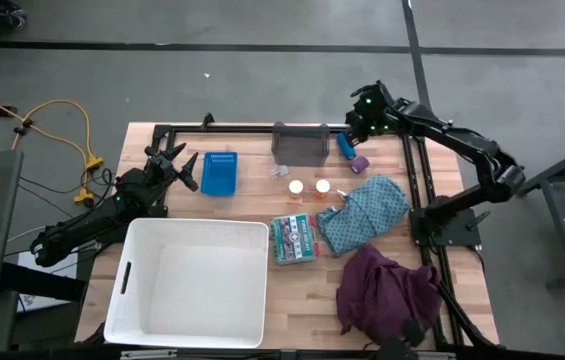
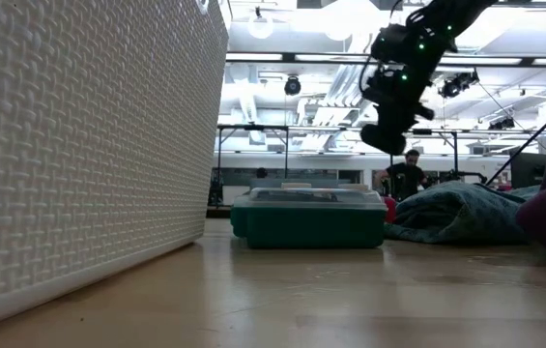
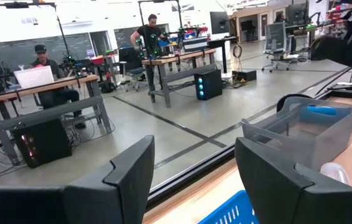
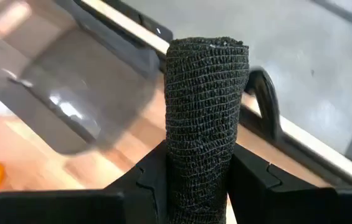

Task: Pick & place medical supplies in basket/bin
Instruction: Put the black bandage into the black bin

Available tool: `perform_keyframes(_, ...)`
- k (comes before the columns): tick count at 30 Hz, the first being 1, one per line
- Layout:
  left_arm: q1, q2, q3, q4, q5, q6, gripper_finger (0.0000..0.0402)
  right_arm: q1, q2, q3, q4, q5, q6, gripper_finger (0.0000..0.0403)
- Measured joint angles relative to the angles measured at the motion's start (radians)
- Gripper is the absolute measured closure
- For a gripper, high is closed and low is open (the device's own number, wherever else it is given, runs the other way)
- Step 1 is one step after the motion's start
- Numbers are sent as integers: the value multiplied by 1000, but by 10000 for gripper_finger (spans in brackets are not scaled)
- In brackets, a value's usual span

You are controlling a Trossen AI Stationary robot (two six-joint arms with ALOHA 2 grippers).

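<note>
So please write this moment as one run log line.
right gripper: shut on black bandage roll, raised near clear bin | left gripper: open, empty | white basket: empty

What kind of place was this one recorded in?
Most likely a robotics lab or workshop: an open hall with a concrete floor, rows of workbenches with computers, and people working at other rigs.

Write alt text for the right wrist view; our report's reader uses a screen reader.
The right gripper holds an upright black bandage roll between its fingers. Behind it lie the wooden table, a blurred clear plastic container and grey floor.
</note>
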Motion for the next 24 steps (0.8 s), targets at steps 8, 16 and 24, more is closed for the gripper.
perform_keyframes(8,0,0,0,0,0,0,185,162,63,0,181,-49,-7,287)
perform_keyframes(16,0,0,0,0,1,0,185,277,118,0,242,-50,-1,287)
perform_keyframes(24,0,0,0,0,2,0,185,275,119,0,292,-33,-7,287)
